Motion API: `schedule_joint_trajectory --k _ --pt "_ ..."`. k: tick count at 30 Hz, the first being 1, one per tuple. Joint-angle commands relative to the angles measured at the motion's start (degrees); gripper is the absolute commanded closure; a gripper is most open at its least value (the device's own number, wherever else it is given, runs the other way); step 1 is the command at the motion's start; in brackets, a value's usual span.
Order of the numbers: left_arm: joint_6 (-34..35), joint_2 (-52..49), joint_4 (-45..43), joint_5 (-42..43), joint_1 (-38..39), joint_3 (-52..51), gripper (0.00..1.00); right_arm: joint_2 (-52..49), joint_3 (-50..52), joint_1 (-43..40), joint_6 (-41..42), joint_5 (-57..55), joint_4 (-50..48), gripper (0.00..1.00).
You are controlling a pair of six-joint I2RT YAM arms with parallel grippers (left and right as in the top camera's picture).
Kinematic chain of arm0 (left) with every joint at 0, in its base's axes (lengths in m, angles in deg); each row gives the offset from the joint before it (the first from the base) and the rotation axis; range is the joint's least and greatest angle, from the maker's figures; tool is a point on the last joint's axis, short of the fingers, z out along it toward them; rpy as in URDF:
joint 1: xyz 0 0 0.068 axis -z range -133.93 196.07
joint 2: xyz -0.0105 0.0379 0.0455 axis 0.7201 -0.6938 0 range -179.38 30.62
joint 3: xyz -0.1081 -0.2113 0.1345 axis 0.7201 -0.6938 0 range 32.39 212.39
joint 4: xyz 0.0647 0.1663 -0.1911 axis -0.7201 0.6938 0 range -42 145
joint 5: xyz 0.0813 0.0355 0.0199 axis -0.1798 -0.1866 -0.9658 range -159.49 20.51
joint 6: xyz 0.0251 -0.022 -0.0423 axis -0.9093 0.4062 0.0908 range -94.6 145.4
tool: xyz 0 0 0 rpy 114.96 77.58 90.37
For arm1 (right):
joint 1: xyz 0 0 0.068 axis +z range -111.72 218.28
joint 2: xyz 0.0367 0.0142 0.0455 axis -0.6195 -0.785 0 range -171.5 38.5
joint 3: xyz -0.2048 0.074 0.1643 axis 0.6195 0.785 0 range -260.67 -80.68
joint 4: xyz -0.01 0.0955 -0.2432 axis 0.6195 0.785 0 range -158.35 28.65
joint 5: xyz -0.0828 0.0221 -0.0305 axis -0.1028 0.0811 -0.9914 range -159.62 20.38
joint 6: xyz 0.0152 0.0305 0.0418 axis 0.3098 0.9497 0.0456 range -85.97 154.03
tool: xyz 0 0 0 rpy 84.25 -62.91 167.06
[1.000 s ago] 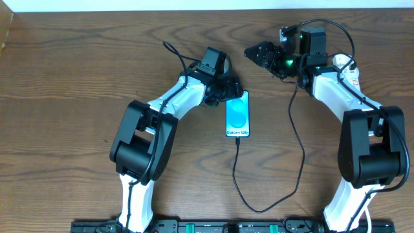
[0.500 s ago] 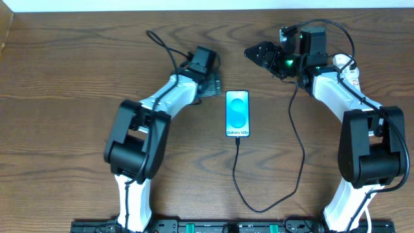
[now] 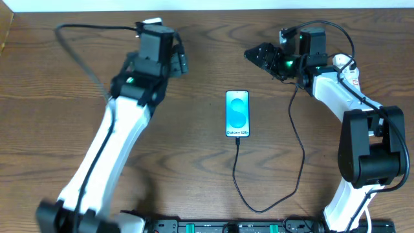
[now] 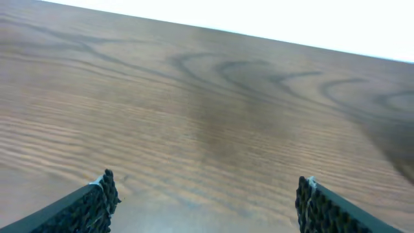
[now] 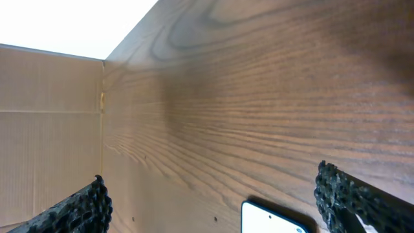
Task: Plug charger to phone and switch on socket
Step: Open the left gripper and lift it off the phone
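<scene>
The phone (image 3: 237, 114) lies flat at the table's middle, its blue screen up. The charger (image 3: 259, 208), a thin black cable, runs from the phone's bottom edge, loops toward the front and climbs to the right arm. The socket (image 3: 348, 67) is a white strip with red marks at the far right, mostly hidden by the right arm. My left gripper (image 3: 178, 61) is open and empty, up left of the phone; its wrist view (image 4: 207, 188) shows only bare wood. My right gripper (image 3: 254, 54) is open and empty, beyond the phone. The phone's corner (image 5: 272, 219) shows in the right wrist view.
A cardboard wall (image 5: 45, 123) stands at the table's left edge and shows in the overhead corner (image 3: 5, 26). A black rail (image 3: 207, 226) runs along the front edge. The left arm's own cable (image 3: 77, 35) arches over the far left.
My left arm has pulled away from the phone's top left corner and swung up and to the left. The phone, charger and right arm have not moved.
</scene>
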Motion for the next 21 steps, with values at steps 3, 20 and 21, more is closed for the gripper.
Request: schedule_joint_trajectory --k 3,20,21 --pt "-0.96 4.96 3.28 -1.11 0.04 0.37 0.11 0.46 -0.50 -0.22 -1.29 0.50 0.31 0.01" --pt "-0.96 6.38 3.30 -1.11 0.04 0.31 0.11 0.48 -2.64 -0.35 -4.94 6.03 0.35 0.01" --pt "-0.96 6.38 3.32 -1.11 0.04 0.31 0.11 0.55 -3.82 -0.42 -5.01 6.16 1.75 0.01"
